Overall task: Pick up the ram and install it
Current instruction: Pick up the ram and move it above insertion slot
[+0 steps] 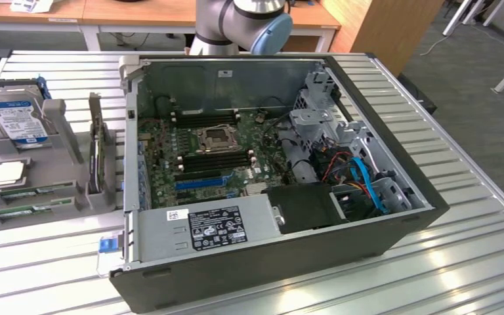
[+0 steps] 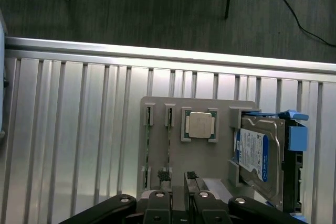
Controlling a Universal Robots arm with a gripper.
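Two thin green sticks lie edge-up in the grey holder (image 2: pixel 210 156). The ram (image 2: pixel 169 142) is the one beside the processor chip, and the other stick (image 2: pixel 148 145) lies one slot further out. In the exterior view the ram (image 1: pixel 26 193) and the other stick (image 1: pixel 20 211) sit at the holder's near end. My gripper (image 2: pixel 177 176) hovers over the holder near one end of the ram. It is open, and its black fingertips (image 2: pixel 164 174) stand apart with nothing between them. The motherboard's memory slots (image 1: pixel 215 161) lie inside the open computer case (image 1: pixel 392 216).
The holder also carries a processor chip (image 2: pixel 200 125), a blue-labelled hard drive (image 2: pixel 257 156) in a blue caddy, and an upright dark expansion card (image 1: pixel 97 154). The arm's base (image 1: pixel 234 20) rises behind the case. Ribbed metal tabletop (image 2: pixel 79 129) surrounds the holder, and its edge borders dark floor.
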